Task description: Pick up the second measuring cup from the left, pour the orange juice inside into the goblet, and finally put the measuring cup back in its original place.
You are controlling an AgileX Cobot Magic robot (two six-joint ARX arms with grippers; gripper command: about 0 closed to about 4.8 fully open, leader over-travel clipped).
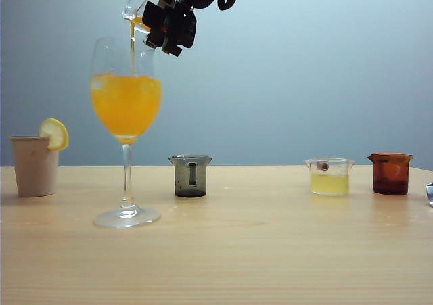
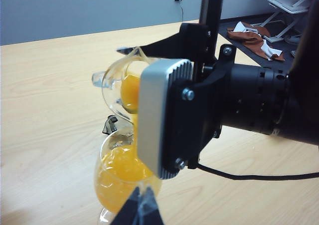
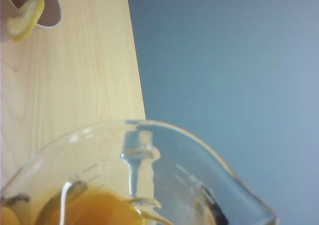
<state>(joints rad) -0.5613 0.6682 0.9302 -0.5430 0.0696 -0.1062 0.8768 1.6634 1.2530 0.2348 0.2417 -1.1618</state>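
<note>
The goblet point(image 1: 126, 109) stands at the left of the table, its bowl about half full of orange juice point(image 1: 126, 105). Above its rim my right gripper point(image 1: 160, 29) is shut on the small clear measuring cup point(image 1: 135, 9). The cup is tipped lip-down, and a thin orange stream point(image 1: 133, 55) runs from it into the goblet. The left wrist view shows the tilted cup point(image 2: 115, 83) with juice at its lip point(image 2: 130, 93) over the goblet point(image 2: 117, 177). My left gripper point(image 2: 140, 199) hovers shut and empty just short of the goblet. In the right wrist view the cup point(image 3: 149, 160) fills the foreground.
A beige tumbler with a lemon slice point(image 1: 34, 166) stands left of the goblet. To its right stand a smoky grey cup point(image 1: 191, 176), a clear cup of pale yellow liquid point(image 1: 329, 178) and a reddish-brown cup point(image 1: 390, 174). Something metallic point(image 1: 429, 193) shows at the right edge.
</note>
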